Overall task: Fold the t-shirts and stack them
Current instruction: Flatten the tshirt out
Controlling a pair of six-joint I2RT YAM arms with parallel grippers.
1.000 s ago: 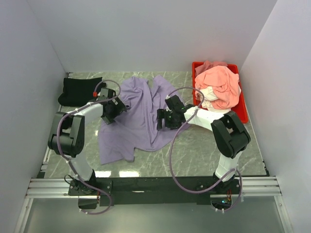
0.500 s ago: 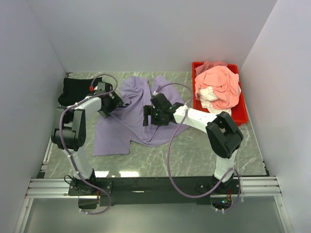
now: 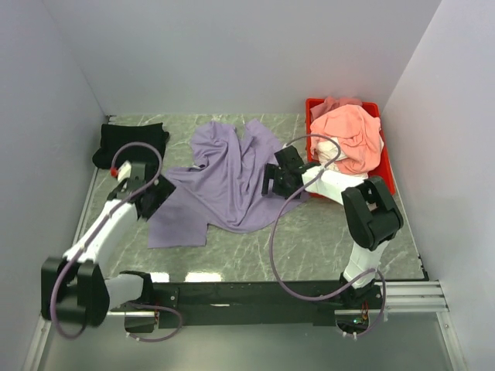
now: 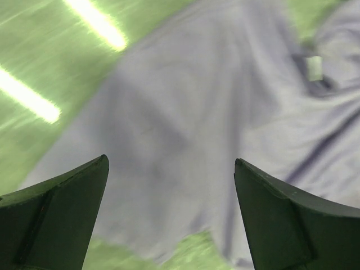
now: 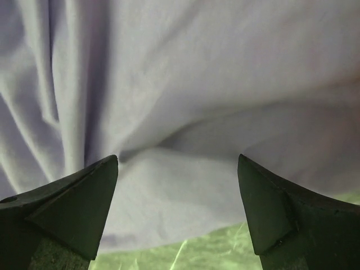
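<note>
Lavender t-shirt [image 3: 232, 174] lies between left claw [image 4: 170, 163] and right claw [image 5: 178, 160]; both gaping.

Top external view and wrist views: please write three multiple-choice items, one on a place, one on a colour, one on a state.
1. The black t-shirt lies: A. at the far left of the table; B. at the far right; C. at the near edge.
2. The t-shirt in the middle is: A. white; B. lavender-purple; C. salmon-pink.
3. The left end effector is: A. shut on cloth; B. open, holding nothing; C. out of view.
Answers: 1 A, it sits in the far left corner; 2 B, the spread cloth is pale purple; 3 B, its jaws stand wide apart above the cloth.
</note>
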